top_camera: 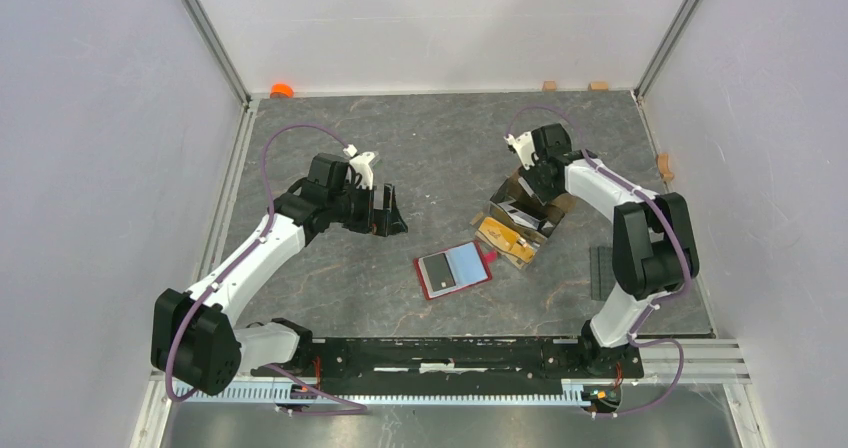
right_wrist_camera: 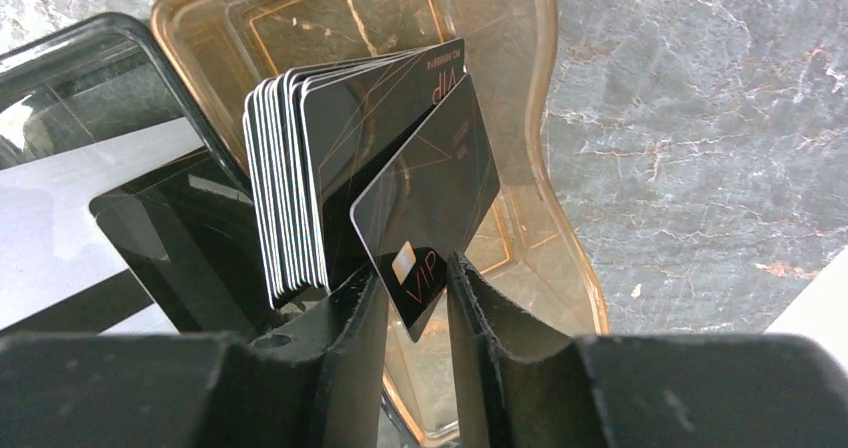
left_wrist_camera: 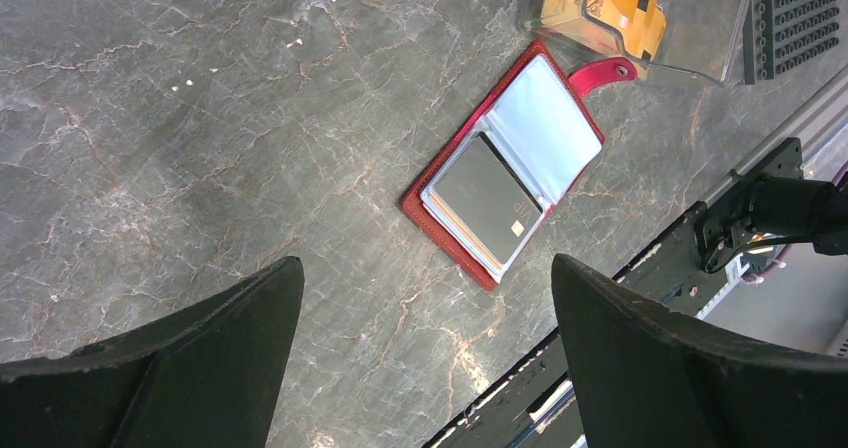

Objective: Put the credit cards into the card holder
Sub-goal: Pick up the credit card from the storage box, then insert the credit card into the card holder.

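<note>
The right claw (right_wrist_camera: pixel 415 286) is closing on the lower corner of one dark card (right_wrist_camera: pixel 428 193). The card leans against the upright stack of dark cards (right_wrist_camera: pixel 290 178) just beyond the fingertips, over an amber tray (right_wrist_camera: pixel 545 118). If only a corner is held, the card may pivot or slip free when lifted, and its edge, touching the stack, could drag a neighbour along. The left claw (left_wrist_camera: pixel 425 313) hangs spread and empty above the desk (left_wrist_camera: pixel 150 118). The open red card holder (left_wrist_camera: pixel 555 118) lies ahead of it, a second dark card (left_wrist_camera: pixel 485 203) lying on one page.
</note>
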`<state>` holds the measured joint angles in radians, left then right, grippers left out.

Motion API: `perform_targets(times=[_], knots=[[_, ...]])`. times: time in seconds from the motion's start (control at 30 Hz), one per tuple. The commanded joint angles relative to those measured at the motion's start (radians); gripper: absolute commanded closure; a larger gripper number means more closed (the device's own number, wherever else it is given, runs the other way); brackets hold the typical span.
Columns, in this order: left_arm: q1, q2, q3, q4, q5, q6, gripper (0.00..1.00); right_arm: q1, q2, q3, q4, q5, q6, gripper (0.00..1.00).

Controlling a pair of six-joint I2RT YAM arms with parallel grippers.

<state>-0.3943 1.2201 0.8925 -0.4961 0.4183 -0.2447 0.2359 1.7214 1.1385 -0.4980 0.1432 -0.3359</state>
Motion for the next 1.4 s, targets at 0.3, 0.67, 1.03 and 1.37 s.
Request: perform_targets(times=[0.3,0.67,1.03,1.37], knots=[[-0.003,-0.027,0.004,0.022,0.003,0.035,0.0,0.038,-0.072,0.029,-0.005,0.183,-0.013,1.0],[-0.01,-0.061,-0.01,0.047,0.041,0.052,0.02,0.124,-0.261,0.142,-0.164,0.211,0.121,1.0],[-0.173,-0.208,-0.074,0.158,0.163,0.129,0.02,0.327,-0.474,0.075,-0.199,-0.47,0.247,1.0],[-0.29,-0.223,-0.097,0.231,0.289,0.123,0.01,0.411,-0.511,-0.123,-0.172,-0.951,0.24,1.0]])
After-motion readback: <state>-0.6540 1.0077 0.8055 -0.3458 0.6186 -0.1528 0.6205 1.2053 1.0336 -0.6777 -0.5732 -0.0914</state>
